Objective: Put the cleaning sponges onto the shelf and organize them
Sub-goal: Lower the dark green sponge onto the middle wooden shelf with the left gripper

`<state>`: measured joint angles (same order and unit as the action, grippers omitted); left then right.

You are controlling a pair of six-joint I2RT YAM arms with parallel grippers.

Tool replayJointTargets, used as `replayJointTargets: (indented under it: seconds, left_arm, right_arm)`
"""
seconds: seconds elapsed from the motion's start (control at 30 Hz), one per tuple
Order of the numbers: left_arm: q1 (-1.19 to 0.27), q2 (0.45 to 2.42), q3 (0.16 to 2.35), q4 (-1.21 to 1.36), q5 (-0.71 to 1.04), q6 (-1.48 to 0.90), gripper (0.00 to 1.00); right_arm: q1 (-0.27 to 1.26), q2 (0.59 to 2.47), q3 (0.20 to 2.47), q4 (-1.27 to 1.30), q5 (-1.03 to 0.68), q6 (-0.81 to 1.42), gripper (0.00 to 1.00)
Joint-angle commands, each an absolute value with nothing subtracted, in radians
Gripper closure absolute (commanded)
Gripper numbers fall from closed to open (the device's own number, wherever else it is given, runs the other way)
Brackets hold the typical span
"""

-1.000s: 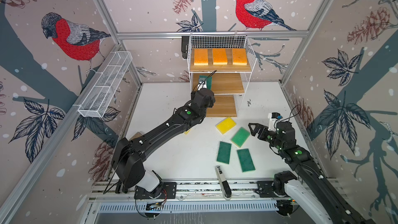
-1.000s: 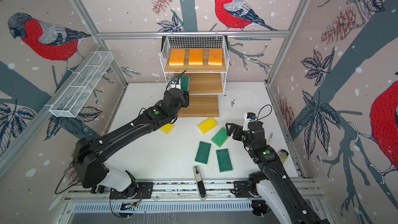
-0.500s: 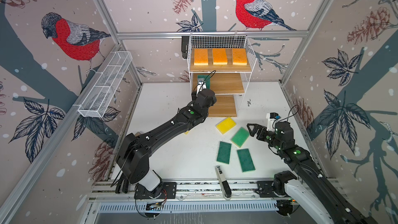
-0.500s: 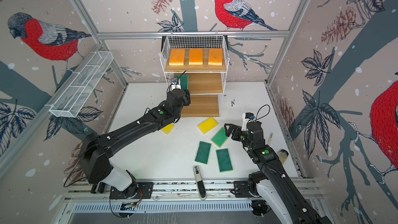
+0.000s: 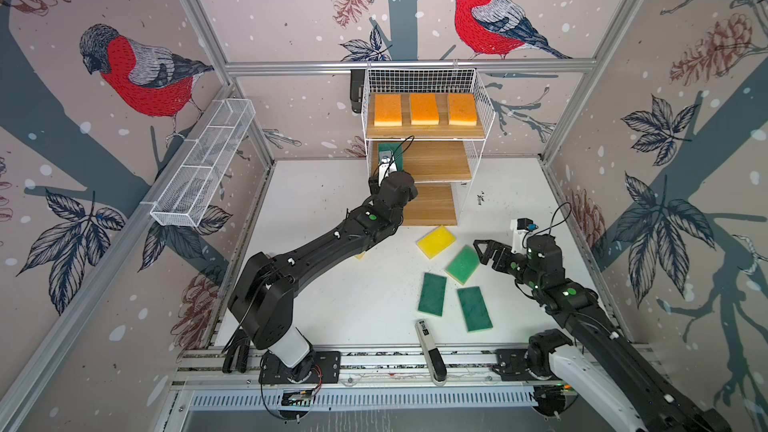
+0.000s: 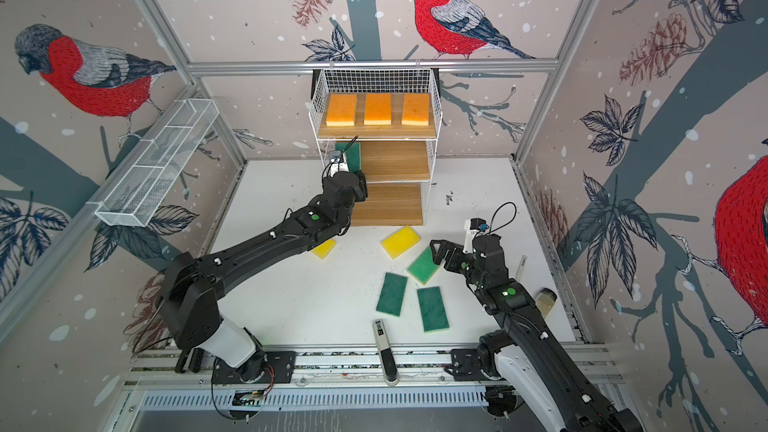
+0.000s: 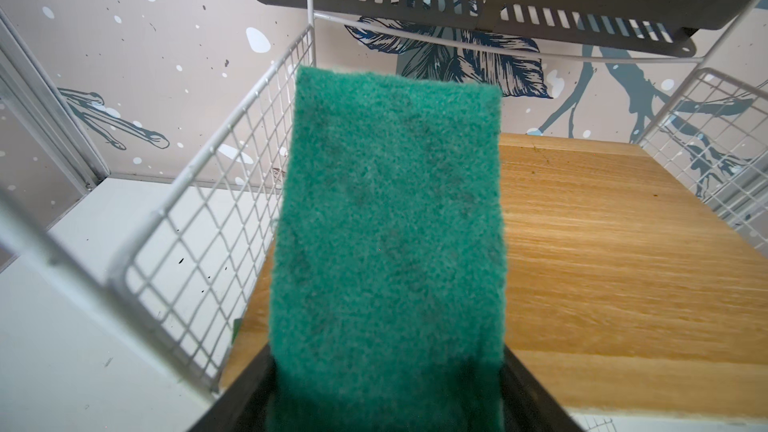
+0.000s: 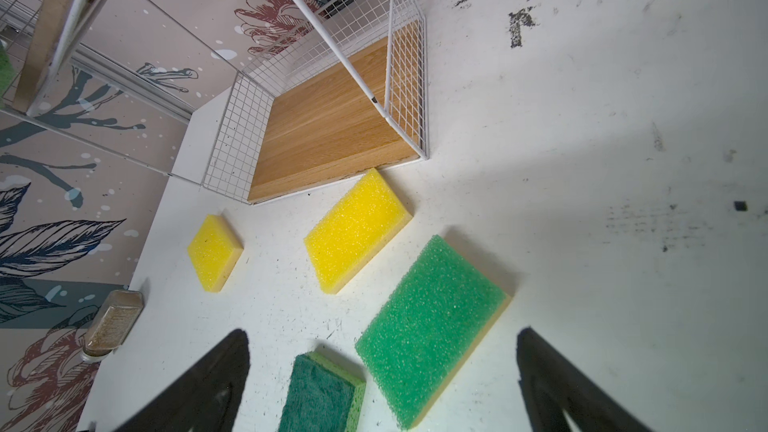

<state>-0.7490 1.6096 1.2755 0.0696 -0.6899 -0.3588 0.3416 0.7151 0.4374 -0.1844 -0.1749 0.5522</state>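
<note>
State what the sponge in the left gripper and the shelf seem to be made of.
Held sponge: matted green fibre, apparently an abrasive scouring pad; fuzzy, dull surface.
Shelf board: light wood or wood veneer, streaked grain, matte.
Shelf sides: thin white-coated metal wire, probably; welded grid.

**Left fingers** [image 7: 241, 405]: only dark stubs show in the left wrist view, cut off by the frame edge. In both top views they are hidden behind the left arm [image 5: 332, 243].
**Held green sponge** [image 7: 386, 222]: the end between these fingers runs out of frame. Its underside is unseen, so contact with the middle board [image 7: 602, 243] cannot be told.
**Yellow sponge** [image 5: 360, 255]: much nearer the arm bases than the left fingers, mostly hidden under the arm.
**Right fingers** [image 8: 195, 380]: roots cut off.
**Dark-green sponge** [image 8: 316, 396]: seen between them, near end cropped.
**Jar** [image 8: 112, 324]: blurred, contents unclear.
</note>
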Motion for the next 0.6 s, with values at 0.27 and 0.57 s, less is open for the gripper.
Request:
replayJointTargets:
  seconds: [0.27,0.57]
  left_arm:
    - [-0.742,1.662,1.334,0.075,-0.716,-0.363,0.29]
    - [-0.742,1.672,1.352,0.019,-0.737,-0.391,0.21]
  right_arm:
    - [0.351,0.717,0.428,-0.143,-0.176,0.568,0.00]
    - [0.355,0.712,0.423,-0.143,-0.177,0.574,0.00]
